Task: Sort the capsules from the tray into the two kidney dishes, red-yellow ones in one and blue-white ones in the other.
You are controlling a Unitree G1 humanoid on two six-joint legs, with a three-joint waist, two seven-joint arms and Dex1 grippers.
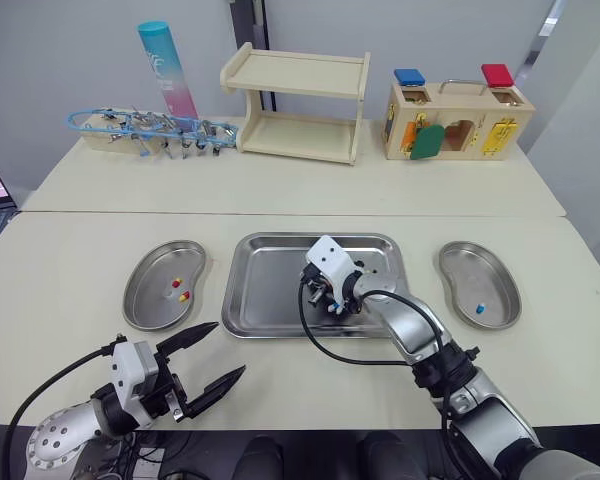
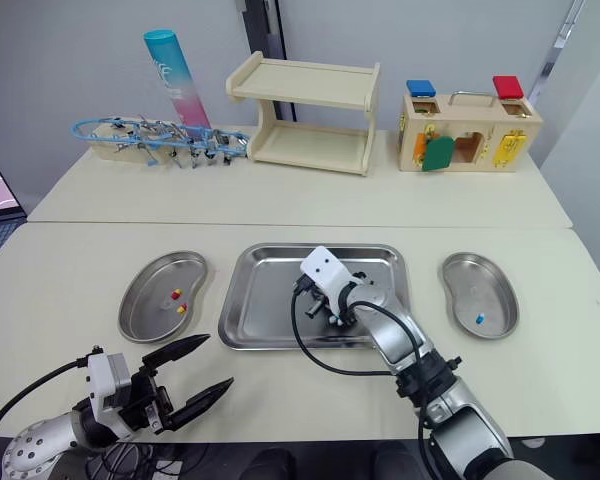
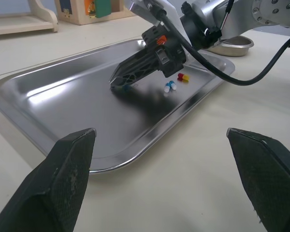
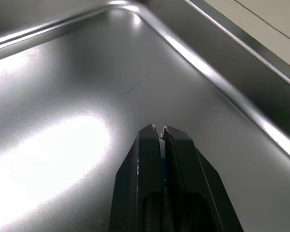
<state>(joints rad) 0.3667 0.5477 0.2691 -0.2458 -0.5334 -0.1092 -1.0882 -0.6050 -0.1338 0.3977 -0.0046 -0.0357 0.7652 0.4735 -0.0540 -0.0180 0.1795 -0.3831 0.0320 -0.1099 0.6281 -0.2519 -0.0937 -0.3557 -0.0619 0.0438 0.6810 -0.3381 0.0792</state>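
Inside the tray [image 1: 255, 300], the R gripper [image 4: 159, 130] is set low, clamped on a blue-white capsule [image 4: 161, 150]. Just beside it two spare blue-white capsules [image 3: 169, 86] & a red-yellow capsule [image 3: 183, 77] are left. The dish [image 1: 500, 275] R of the tray, already holding one blue-white, is prob. meant next. The L gripper [image 1: 230, 348] is held w/ jaws apart, clear in front of the tray.

Tray [image 1: 270, 305], L dish [image 1: 150, 300], R dish [image 1: 490, 275]: plain silver. Blue/wht capsule [image 3: 170, 87]; red/yel capsule [image 3: 183, 77]. Bench [image 1: 80, 260]: cream. L hand [image 1: 228, 348]: blk fingers.
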